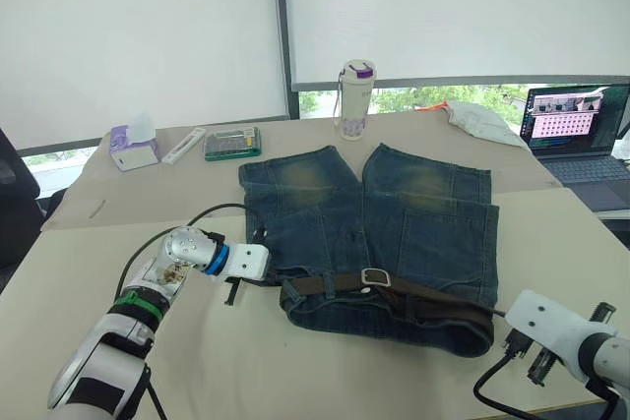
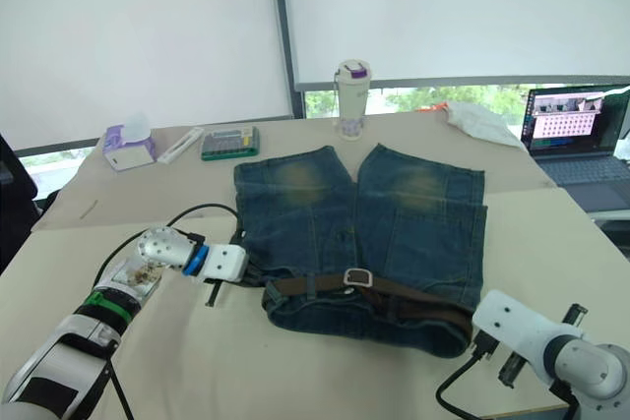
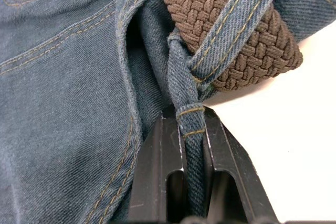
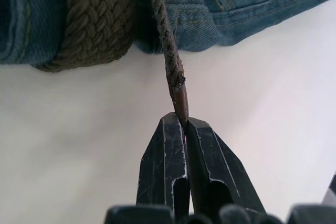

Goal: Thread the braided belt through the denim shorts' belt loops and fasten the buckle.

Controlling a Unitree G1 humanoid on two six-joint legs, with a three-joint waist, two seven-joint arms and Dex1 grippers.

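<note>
Shorts lie flat on the bench, waistband toward the robot, legs pointing away; braided belt runs along the waistband under several loops, its silver buckle resting near the middle. Left hand is pinched tight on a strip of denim at the left end of the waistband, just beside a belt loop that crosses the brown braid; right hand is closed on the belt's thin tapered tip, just off the right edge of the shorts, above bare bench.

Judgement: threading looks largely done, and the step in hand is drawing the strap through so the tip can come round to the buckle; buckle not yet fastened. To do it well: keep the left grip firm as an anchor so the waistband does not bunch or slide; pull the tip low and along the line of the waistband, not upward, so the braid does not snag in a loop; grip on the tip is slight, so pull slowly or it may slip.
</note>
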